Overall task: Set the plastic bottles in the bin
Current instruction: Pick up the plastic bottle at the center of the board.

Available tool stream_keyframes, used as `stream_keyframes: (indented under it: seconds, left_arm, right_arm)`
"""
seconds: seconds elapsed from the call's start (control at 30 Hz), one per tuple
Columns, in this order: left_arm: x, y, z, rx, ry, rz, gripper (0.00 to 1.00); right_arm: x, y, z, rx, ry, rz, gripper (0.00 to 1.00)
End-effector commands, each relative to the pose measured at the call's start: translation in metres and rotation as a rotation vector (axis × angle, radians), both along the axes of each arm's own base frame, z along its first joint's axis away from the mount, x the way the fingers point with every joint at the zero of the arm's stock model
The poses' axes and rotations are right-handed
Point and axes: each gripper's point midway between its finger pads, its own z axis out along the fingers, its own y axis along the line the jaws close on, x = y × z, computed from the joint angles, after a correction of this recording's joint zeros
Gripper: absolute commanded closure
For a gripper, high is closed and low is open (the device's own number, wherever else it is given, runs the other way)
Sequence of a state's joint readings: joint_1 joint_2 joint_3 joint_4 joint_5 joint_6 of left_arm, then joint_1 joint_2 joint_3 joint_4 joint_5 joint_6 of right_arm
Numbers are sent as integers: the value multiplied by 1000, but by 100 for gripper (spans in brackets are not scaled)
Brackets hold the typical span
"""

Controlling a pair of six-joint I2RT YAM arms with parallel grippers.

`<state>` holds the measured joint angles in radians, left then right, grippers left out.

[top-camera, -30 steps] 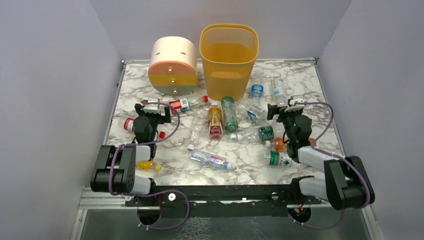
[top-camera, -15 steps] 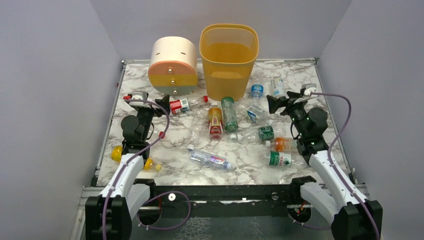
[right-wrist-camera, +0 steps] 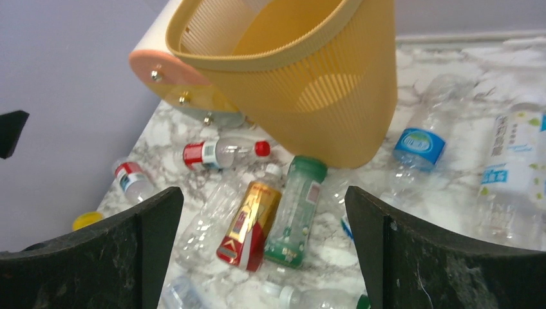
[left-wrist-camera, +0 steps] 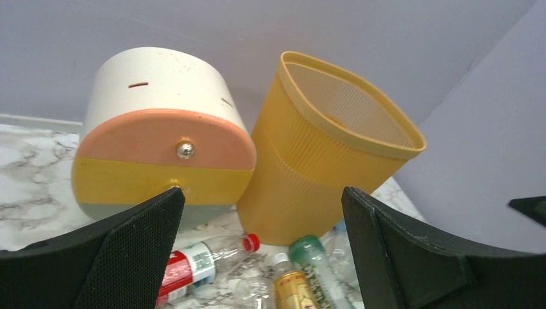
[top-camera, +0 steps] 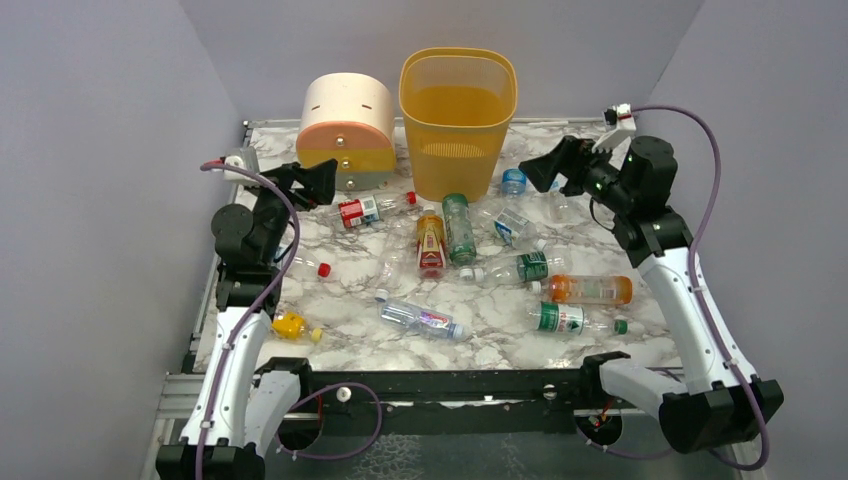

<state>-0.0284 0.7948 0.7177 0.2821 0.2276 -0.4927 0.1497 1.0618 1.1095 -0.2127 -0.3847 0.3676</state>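
Note:
The yellow-orange bin (top-camera: 458, 110) stands at the back middle; it also shows in the left wrist view (left-wrist-camera: 322, 161) and the right wrist view (right-wrist-camera: 309, 77). Several plastic bottles lie on the marble table in front of it: a red-label one (top-camera: 360, 210), a gold-red one (top-camera: 431, 243), a green one (top-camera: 459, 228), an orange one (top-camera: 588, 289) and a clear one (top-camera: 420, 318). My left gripper (top-camera: 308, 183) (left-wrist-camera: 263, 199) is open and empty, raised left of the bin. My right gripper (top-camera: 547, 168) (right-wrist-camera: 264, 196) is open and empty, raised right of the bin.
A round cream-orange-green drawer unit (top-camera: 346, 130) stands left of the bin, with a small gap between them. A small yellow bottle (top-camera: 290, 326) lies near the front left. A green-label bottle (top-camera: 565, 319) lies front right. Grey walls close in the table on three sides.
Both arms have lifted off the table and stretched up and back. The left gripper went back toward the drawer unit, the right went back too. Both stayed open and empty.

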Motion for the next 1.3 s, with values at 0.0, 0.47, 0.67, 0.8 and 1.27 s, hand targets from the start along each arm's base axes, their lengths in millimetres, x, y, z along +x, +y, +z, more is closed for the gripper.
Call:
stream_keyframes:
  seconds: [0.0,0.47,0.67,0.8,1.27]
  left_arm:
    - [-11,-20,7,-119,149,-113,1]
    - [-44,-67,4,-257,229,-424,1]
    - [-42,-76,-23,-222,351,-491,1]
    - [-46,-87,-47,-297,395,-580,1]
    - [-34,-77,-90,-242,484,-471,1]
  right_arm:
    - [-32,22,-14,52,220,138,1]
    - [-72,9,-45,46,301,83,1]
    - [-67,-17,-92,-87,436,-43,1]
    - [-63,-34,-123,-156,482,-127,1]
    - [8,-24,-167,-254,406,-61,8]
